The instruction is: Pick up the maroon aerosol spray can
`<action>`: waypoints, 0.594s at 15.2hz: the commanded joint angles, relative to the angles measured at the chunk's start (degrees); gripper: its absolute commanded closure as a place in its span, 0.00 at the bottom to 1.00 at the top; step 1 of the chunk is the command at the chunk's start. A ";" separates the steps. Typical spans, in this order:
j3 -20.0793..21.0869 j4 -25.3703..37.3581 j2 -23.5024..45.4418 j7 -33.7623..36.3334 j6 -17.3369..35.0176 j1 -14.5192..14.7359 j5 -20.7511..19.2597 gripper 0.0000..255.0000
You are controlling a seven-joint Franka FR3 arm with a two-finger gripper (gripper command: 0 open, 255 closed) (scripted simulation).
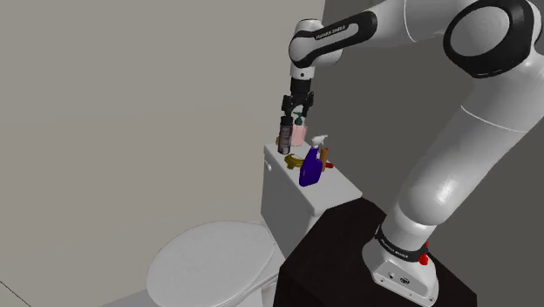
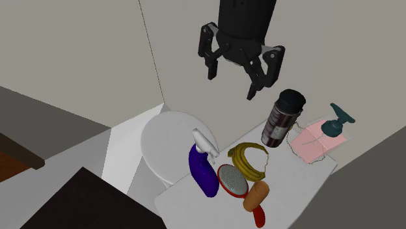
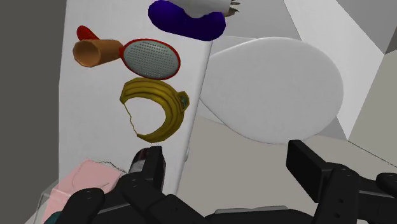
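The gripper [image 2: 231, 84] hangs with its fingers spread wide — nothing between them — above the maroon spray can [image 2: 280, 120], which stands upright on the toilet tank lid [image 2: 289, 188], just beside a pink soap dispenser [image 2: 314, 142]

The spray can [image 2: 280, 120] is a dark maroon cylinder with a black cap and a pale patterned label around its body. It stands upright and free at 1 end of the white toilet tank lid [image 2: 289, 179], just beside a pink pump bottle [image 2: 312, 140].
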 commanded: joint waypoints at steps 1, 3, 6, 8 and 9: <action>-0.83 3.34 4.16 -0.98 1.00 -0.63 0.04 0.00; -1.43 7.03 8.28 -1.70 1.60 -1.19 0.28 0.00; -2.19 13.11 14.55 -2.77 2.01 -2.17 0.81 0.00; -2.61 17.58 18.80 -3.44 1.95 -2.93 1.27 0.00; -2.80 19.95 20.95 -3.75 1.82 -3.34 1.51 0.00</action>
